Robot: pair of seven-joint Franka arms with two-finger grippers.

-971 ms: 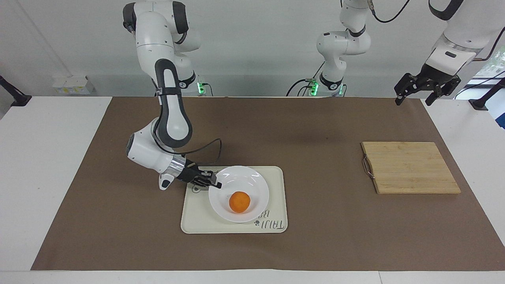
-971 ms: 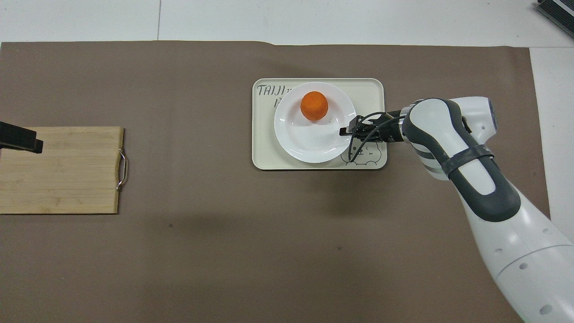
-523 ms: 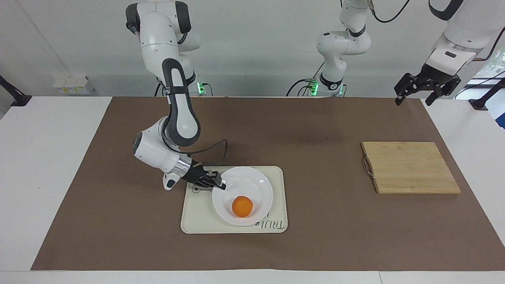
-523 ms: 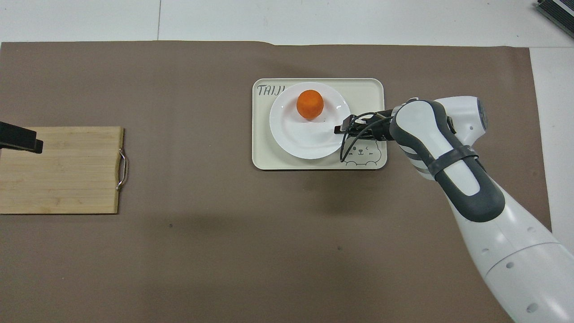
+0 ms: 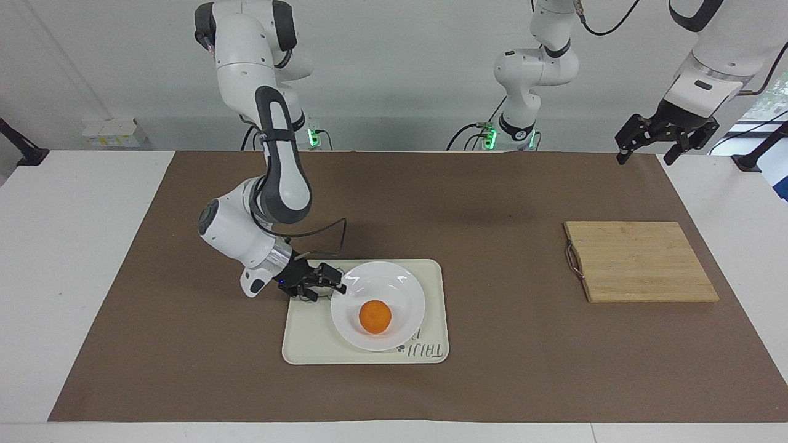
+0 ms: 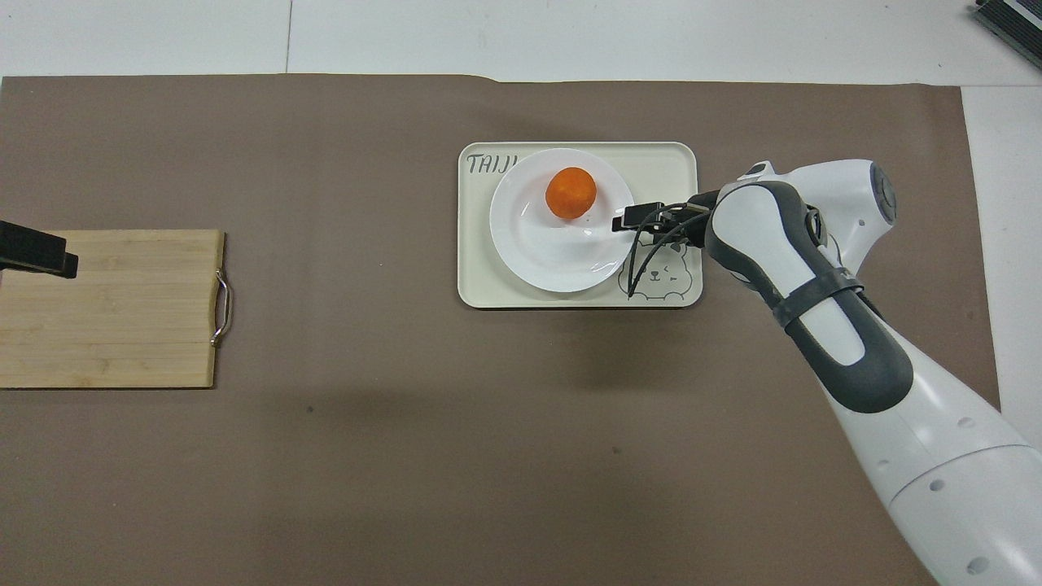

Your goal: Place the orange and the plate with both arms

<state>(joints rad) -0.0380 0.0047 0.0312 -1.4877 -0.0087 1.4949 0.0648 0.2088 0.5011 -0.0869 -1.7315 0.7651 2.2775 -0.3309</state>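
The white plate (image 5: 394,289) lies flat on the cream tray (image 5: 308,344) with the orange (image 5: 375,317) in it. In the overhead view the orange (image 6: 570,193) sits in the part of the plate (image 6: 553,252) farther from the robots. My right gripper (image 5: 337,283) is low at the plate's rim, on the side toward the right arm's end of the table. It is open, with its fingers above and below the rim, and it also shows in the overhead view (image 6: 627,221). My left gripper (image 5: 646,157) is open and empty and waits high over the left arm's end.
A bamboo cutting board (image 5: 640,261) with a metal handle lies toward the left arm's end; the left gripper's tip (image 6: 37,252) shows over it. The tray (image 6: 667,163) has a bear print. The left arm's base (image 5: 529,67) with a green light stands between the grippers.
The plate was tilted in the right gripper a second ago; it now lies flat on the tray. The gripper has slid a little along the rim and its jaws have parted. The left arm has not moved.
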